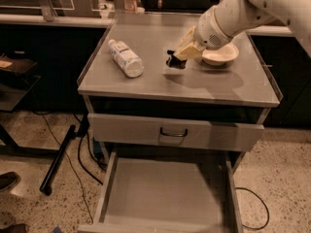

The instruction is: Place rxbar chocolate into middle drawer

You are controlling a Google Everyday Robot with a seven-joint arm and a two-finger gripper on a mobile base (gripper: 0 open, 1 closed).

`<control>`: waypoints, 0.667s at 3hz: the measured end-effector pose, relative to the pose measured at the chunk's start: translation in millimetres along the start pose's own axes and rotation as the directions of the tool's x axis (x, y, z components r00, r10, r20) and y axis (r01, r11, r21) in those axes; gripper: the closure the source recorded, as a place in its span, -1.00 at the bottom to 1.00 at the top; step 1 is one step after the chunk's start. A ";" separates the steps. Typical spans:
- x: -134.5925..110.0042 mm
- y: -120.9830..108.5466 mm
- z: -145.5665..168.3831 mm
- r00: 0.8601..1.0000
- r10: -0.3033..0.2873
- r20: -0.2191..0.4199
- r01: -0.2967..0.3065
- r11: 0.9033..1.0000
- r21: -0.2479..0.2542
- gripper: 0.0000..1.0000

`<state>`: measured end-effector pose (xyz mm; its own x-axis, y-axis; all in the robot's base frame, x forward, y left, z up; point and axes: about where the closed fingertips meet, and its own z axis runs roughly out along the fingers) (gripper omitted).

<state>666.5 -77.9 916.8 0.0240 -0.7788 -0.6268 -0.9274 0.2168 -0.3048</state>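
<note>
Arm (243, 11) enters from upper right and reaches down over the tabletop (146, 81). Gripper (179, 58) sits near the tabletop's middle, just left of a shallow white bowl (221, 56). Its fingers are pinched onto the bar (172, 63), which shows as a small dark shape at the fingertips. The bar appears to be held just above the surface, with a shadow on the tabletop below it; contact with the surface cannot be told. A clear bottle (126, 58) lies on its side to the left, well apart from the gripper. Below the tabletop, the upper drawer front (121, 129) with its dark loop handle (173, 132) is closed. Under it the middle drawer (165, 193) is pulled out toward the camera, its grey floor and low side walls in view. The bar is well above the drawer, not in it.
</note>
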 end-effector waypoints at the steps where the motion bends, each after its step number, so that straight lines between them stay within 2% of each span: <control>1: -11.5 28.4 -14.9 1.000 0.009 0.014 -0.010 0.999 0.040 1.00; 2: -17.9 55.0 -29.6 0.999 0.004 0.051 -0.009 0.996 0.087 1.00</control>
<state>604.1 -69.4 932.5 0.0390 -0.7466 -0.6641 -0.8914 0.2744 -0.3607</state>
